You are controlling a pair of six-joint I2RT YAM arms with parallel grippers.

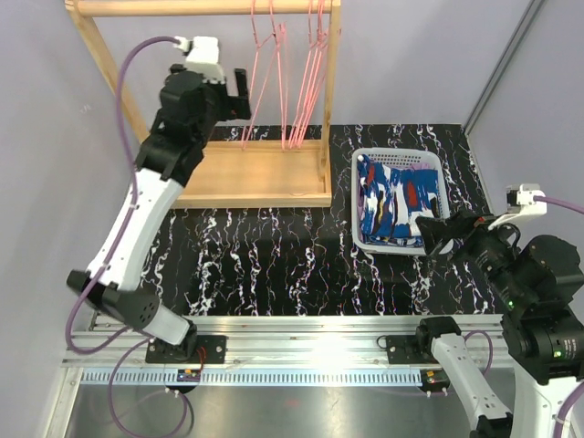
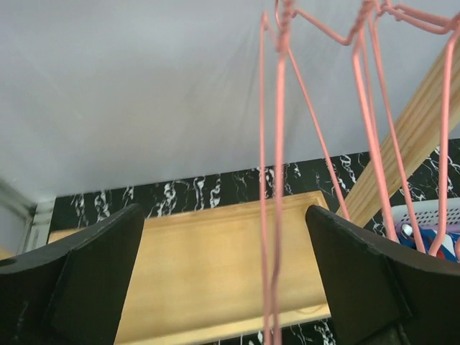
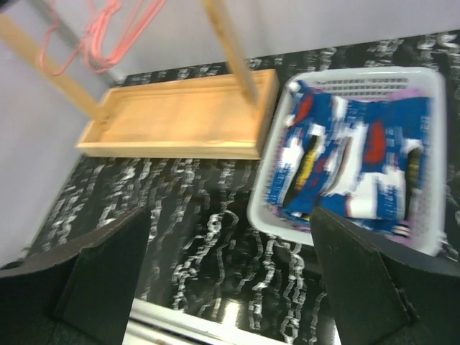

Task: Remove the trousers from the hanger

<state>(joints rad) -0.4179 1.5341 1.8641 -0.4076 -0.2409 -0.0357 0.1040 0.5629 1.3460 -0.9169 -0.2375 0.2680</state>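
Observation:
The dark blue trousers (image 1: 398, 201) with white and red splashes lie crumpled in a white basket (image 1: 358, 205), also in the right wrist view (image 3: 352, 154). The lilac trousers are mostly hidden; a thin lilac edge (image 3: 402, 233) shows at the basket's near rim. Several bare pink wire hangers (image 1: 294, 82) hang from the wooden rack's top bar. My left gripper (image 1: 240, 93) is raised beside them, open; hanger wires (image 2: 274, 215) hang in front of its gap (image 2: 223, 215). My right gripper (image 1: 434, 235) is open and empty at the basket's near right corner (image 3: 230, 215).
The wooden rack has a flat tray base (image 1: 255, 175) and two uprights (image 1: 330, 91) at the table's back left. The basket stands just right of it. Black marbled tabletop (image 1: 265, 265) lies in front. A metal rail (image 1: 301, 342) runs along the near edge.

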